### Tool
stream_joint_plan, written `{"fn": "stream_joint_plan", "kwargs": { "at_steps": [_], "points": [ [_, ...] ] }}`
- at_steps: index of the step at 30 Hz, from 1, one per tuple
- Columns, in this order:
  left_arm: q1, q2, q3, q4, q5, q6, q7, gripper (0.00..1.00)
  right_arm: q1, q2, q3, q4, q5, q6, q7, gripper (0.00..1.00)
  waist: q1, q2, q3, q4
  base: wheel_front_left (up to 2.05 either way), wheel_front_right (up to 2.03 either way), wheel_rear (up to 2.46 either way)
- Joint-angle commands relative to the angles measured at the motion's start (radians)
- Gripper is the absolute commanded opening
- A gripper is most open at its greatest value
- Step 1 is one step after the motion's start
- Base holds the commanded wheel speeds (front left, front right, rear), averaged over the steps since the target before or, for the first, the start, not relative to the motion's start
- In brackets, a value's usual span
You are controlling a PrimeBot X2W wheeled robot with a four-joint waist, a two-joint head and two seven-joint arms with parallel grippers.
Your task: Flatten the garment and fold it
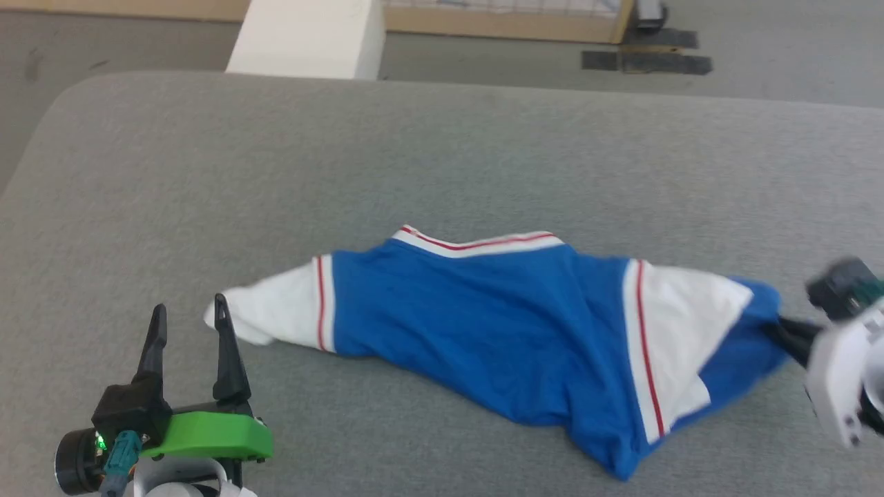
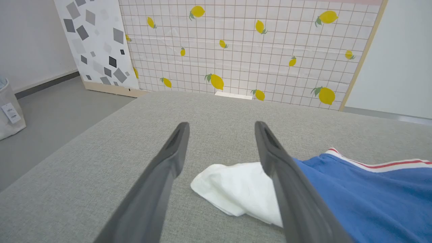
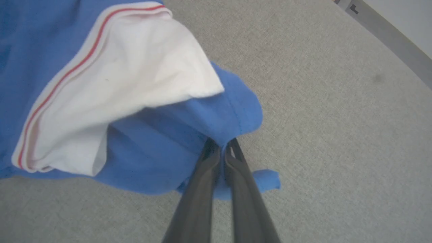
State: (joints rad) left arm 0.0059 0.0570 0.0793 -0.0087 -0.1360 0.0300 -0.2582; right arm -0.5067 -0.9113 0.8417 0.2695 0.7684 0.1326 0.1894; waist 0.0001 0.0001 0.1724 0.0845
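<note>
Where it lies crumpled on a grey, coarsely woven surface [image 1: 442, 152], the soft royal-blue T-shirt [image 1: 483, 324] is seen with white sleeves and collar edged in thin red stripes. Its blue edge is pinched between the closed dark fingers [image 3: 202, 189] of the right gripper [image 3: 222, 150]. The left gripper [image 1: 189, 307] is spread wide and empty, just beside one white sleeve [image 1: 266, 310]. The tag [image 2: 10, 113] on a pale bag [image 2: 8, 130] cannot be read.
</note>
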Motion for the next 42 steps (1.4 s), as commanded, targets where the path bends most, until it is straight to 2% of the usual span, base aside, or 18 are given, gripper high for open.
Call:
{"fn": "stream_joint_plan", "kwargs": {
  "at_steps": [1, 4, 6, 10, 15, 16, 17, 20, 21, 23, 26, 29, 32, 35, 39, 42],
  "points": [
    [0.014, -0.006, -0.002, -0.002, 0.016, -0.003, -0.004, 1.0, 0.067, -0.015, -0.034, -0.015, 0.01, -0.002, -0.013, 0.0, -0.0001, -0.0001, -0.035, -0.044, 0.0, 0.0, 0.0],
    [0.019, -0.006, -0.003, -0.004, 0.014, -0.005, -0.004, 1.0, 0.22, -0.029, -0.126, -0.05, 0.017, -0.002, -0.024, 0.0, -0.0001, -0.0001, -0.036, -0.054, 0.0, 0.0, 0.0],
    [0.022, -0.006, -0.006, -0.006, 0.012, -0.005, -0.004, 1.0, 0.325, -0.017, -0.182, -0.068, 0.028, -0.002, -0.021, 0.0, -0.0001, -0.0001, -0.035, -0.058, 0.0, 0.0, 0.0],
    [0.024, -0.007, -0.014, -0.007, 0.009, -0.003, -0.004, 1.0, 0.509, 0.042, -0.279, -0.057, 0.021, -0.002, -0.009, 0.0, -0.0001, -0.0001, -0.029, -0.057, 0.0, 0.0, 0.0],
    [0.024, -0.007, -0.026, -0.001, 0.009, -0.002, -0.004, 1.0, 0.618, 0.131, -0.354, -0.032, -0.041, -0.002, 0.009, 0.0, -0.0001, -0.0001, -0.028, -0.052, 0.0, 0.0, 0.0],
    [0.025, -0.007, -0.027, 0.001, 0.01, -0.002, -0.004, 1.0, 0.626, 0.144, -0.375, -0.035, -0.056, -0.002, 0.008, 0.82, -0.0001, -0.0001, -0.031, -0.051, 0.0, 0.0, 0.0],
    [0.026, -0.007, -0.027, 0.003, 0.012, -0.002, -0.004, 1.0, 0.629, 0.151, -0.396, -0.043, -0.068, -0.002, 0.006, 1.0, -0.0001, -0.0001, -0.033, -0.052, 0.0, 0.0, 0.0],
    [0.034, -0.007, -0.026, 0.005, 0.025, -0.005, -0.004, 1.0, 0.632, 0.143, -0.488, -0.085, -0.135, -0.002, -0.001, 1.0, -0.0001, -0.0001, -0.047, -0.054, 0.0, 0.0, 0.0],
    [0.042, -0.007, -0.025, 0.003, 0.049, -0.008, -0.004, 1.0, 0.637, 0.122, -0.588, -0.175, -0.18, -0.002, 0.022, 1.0, -0.0001, -0.0001, -0.061, -0.052, 0.0, 0.0, 0.0],
    [0.044, -0.007, -0.026, 0.002, 0.058, -0.01, -0.004, 1.0, 0.635, 0.106, -0.65, -0.253, -0.204, -0.002, 0.052, 1.0, -0.0001, -0.0001, -0.069, -0.046, 0.0, 0.0, 0.0],
    [0.045, -0.007, -0.029, -0.004, 0.07, -0.009, -0.004, 1.0, 0.613, 0.088, -0.719, -0.38, -0.23, -0.002, 0.112, 1.0, -0.0001, -0.0001, -0.074, -0.037, 0.0, 0.0, 0.0],
    [0.04, -0.007, -0.034, -0.008, 0.083, -0.014, -0.004, 1.0, 0.537, 0.074, -0.737, -0.499, -0.254, -0.002, 0.183, 1.0, -0.0001, -0.0001, -0.071, -0.026, 0.0, 0.0, 0.0],
    [0.029, -0.007, -0.039, -0.01, 0.091, -0.023, -0.004, 1.0, 0.432, 0.07, -0.683, -0.569, -0.268, -0.002, 0.255, 1.0, -0.0001, -0.0001, -0.06, -0.014, 0.0, 0.0, 0.0],
    [0.011, -0.007, -0.045, -0.011, 0.098, -0.036, -0.004, 1.0, 0.298, 0.059, -0.556, -0.579, -0.244, -0.002, 0.344, 1.0, -0.0001, -0.0001, -0.041, 0.003, 0.0, 0.0, 0.0],
    [-0.017, -0.006, -0.052, -0.008, 0.104, -0.052, -0.004, 1.0, 0.117, 0.034, -0.372, -0.493, -0.203, -0.002, 0.47, 1.0, -0.0001, -0.0001, -0.012, 0.027, 0.0, 0.0, 0.0],
    [-0.037, -0.006, -0.054, -0.008, 0.103, -0.055, -0.004, 1.0, -0.007, 0.041, -0.261, -0.393, -0.162, -0.002, 0.549, 1.0, -0.0001, -0.0001, 0.015, 0.047, 0.0, 0.0, 0.0]
  ]
}}
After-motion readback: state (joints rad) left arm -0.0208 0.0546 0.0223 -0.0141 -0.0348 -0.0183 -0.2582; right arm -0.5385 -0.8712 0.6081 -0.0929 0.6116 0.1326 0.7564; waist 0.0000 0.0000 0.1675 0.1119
